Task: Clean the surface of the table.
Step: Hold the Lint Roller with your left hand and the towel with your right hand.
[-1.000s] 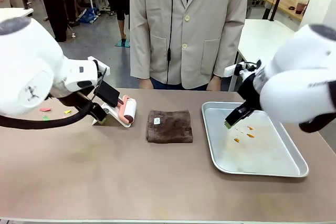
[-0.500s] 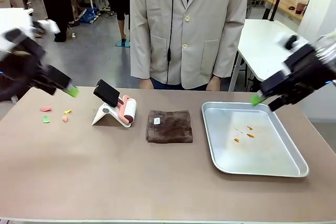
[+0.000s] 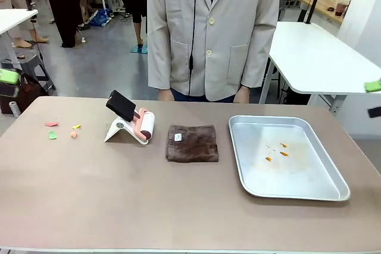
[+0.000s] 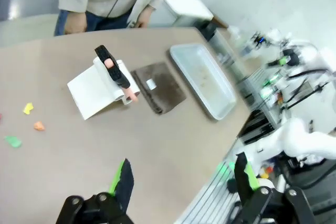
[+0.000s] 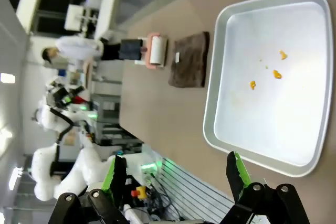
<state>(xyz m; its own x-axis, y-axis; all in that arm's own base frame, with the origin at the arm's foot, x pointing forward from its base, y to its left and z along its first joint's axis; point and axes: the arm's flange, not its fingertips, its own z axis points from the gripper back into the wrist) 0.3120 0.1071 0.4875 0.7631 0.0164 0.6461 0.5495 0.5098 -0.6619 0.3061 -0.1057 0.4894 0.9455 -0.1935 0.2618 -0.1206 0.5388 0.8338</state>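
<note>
One counter is carrying one lint roller, one brown cloth and one metal tray. Four small coloured scraps are lying on the counter, and three orange crumbs are lying in the tray. One person is standing behind.

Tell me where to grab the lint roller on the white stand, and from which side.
Take the black handle: it sticks up clear of the white stand, slanting toward the robot's left. Come down from above with the left gripper, which is open, closing across the handle's narrow faces. The roll rests on the stand, so it is probably awkward to clamp.
</note>
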